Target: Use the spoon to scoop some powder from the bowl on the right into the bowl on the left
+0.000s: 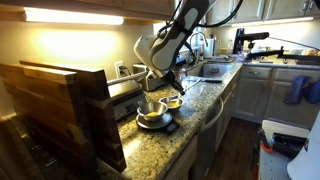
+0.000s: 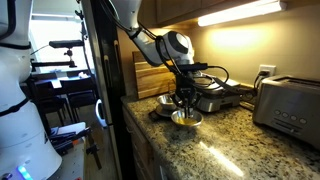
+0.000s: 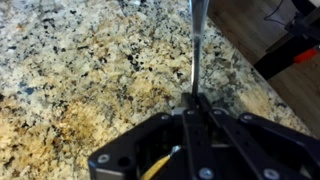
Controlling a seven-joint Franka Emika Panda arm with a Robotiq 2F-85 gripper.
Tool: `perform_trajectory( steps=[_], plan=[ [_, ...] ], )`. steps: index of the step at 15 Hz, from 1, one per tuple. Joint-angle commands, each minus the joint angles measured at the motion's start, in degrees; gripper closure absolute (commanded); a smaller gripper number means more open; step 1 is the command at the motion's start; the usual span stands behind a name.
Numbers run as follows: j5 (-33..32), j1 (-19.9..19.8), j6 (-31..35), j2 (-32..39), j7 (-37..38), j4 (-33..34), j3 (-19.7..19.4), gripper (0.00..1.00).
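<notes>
Clamped on spoon (image 3: pixel 195 40) by gripper (image 3: pixel 196 100), handle jutting straight ahead from the fingertips, above granite counter (image 3: pixel 80 70).

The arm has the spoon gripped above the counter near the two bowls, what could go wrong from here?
1. The gripper pinches only the thin handle of the spoon, so it may pivot and tip.
2. In the wrist view the spoon lies over bare granite counter; any spill would land there.
3. The front bowl sits just below the gripper, so a low pass might knock it.
</notes>
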Motion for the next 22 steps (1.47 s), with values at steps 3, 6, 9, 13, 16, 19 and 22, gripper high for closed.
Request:
perform_trajectory(
  steps=[3, 6, 9, 13, 16, 19, 22],
  plan=[
    [-14.46, 4.44, -5.09, 0.44, 4.46, -1.22, 1.37, 0.96],
    [-22.63, 5.21, -5.57, 1.92, 7.53, -1.73, 2.10, 0.96],
    [-27.48, 4.70, -5.17, 3.78, 9.52, -2.23, 2.36, 0.96],
    [-31.02, 3.99, -5.21, 6.29, 11.85, -2.31, 2.42, 0.96],
    [-32.32, 4.11, -4.87, 7.01, 12.88, -2.84, 2.97, 0.96],
    [-33.54, 4.55, -4.62, 7.10, 13.57, -3.50, 3.63, 0.96],
    [-35.38, 4.91, -4.61, 7.21, 13.99, -4.25, 4.19, 0.96]
  ],
)
